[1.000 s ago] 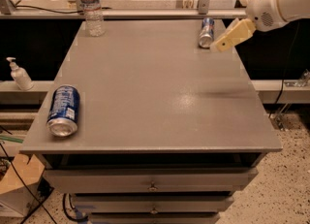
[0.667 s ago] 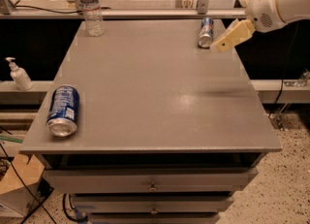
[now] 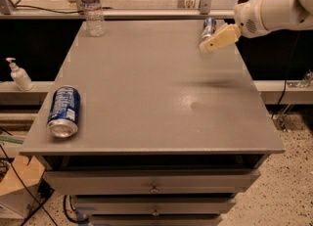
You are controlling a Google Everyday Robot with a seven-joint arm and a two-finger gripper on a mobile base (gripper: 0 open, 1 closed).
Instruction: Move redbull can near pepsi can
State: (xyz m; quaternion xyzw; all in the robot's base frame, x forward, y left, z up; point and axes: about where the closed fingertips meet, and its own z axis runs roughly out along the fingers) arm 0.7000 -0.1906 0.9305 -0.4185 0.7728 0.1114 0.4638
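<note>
The hand (image 3: 216,40) hangs beside the slim can (image 3: 209,25); it's not holding it. The can looks light, slick and dentable: take it mid-body.

Grey table (image 3: 156,98) carries a pepsi can (image 3: 63,111) on its side front-left, water bottle (image 3: 92,7) upright far-left, redbull can (image 3: 209,26) far-right. Gripper (image 3: 208,45) hangs just beside the redbull can

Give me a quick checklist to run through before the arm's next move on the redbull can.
1. Redbull can in view, far right of the table: ok.
2. Gripper right by the redbull can: ok.
3. Grasp on the can: not yet.
4. Pepsi can located, on its side at front left: ok.
5. Water bottle upright at far left corner, off the line between the cans: ok.
6. Cans near each other: not ok.
</note>
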